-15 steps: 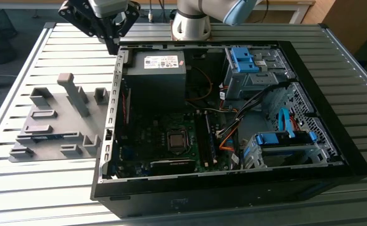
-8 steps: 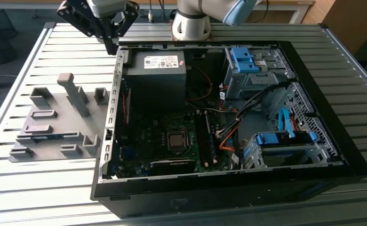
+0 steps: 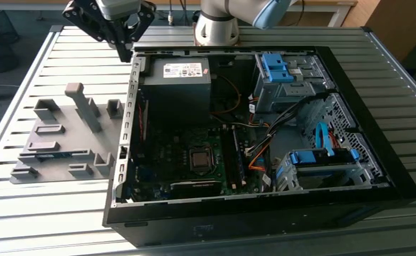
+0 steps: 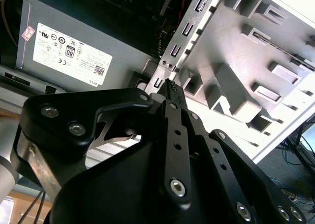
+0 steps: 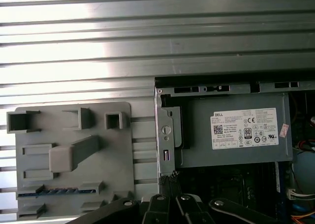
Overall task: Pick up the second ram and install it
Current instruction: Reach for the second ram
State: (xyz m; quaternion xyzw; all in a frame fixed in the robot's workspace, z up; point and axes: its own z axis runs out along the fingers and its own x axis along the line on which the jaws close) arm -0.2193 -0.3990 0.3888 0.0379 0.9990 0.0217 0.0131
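Black two-finger gripper (image 3: 126,55) hangs at the upper left of the exterior view, over the rear corner of the open black computer case (image 3: 265,220), beside the grey metal power supply box (image 3: 176,90). In both wrist views we see its fingertips pressed together, pinching nothing (image 4: 170,86).

The second ram (image 3: 55,155), a thin blue-green stick, sits on edge in a slot of the flat grey plastic fixture plate (image 3: 65,120) on the slatted metal table (image 3: 52,213). It also shows in the first wrist view (image 5: 59,191).

Key relation: the ram lies well apart from the gripper, toward the lower left of the exterior view. Its long axis runs roughly across that frame, along the plate's near edge. We judge pickup not yet begun.
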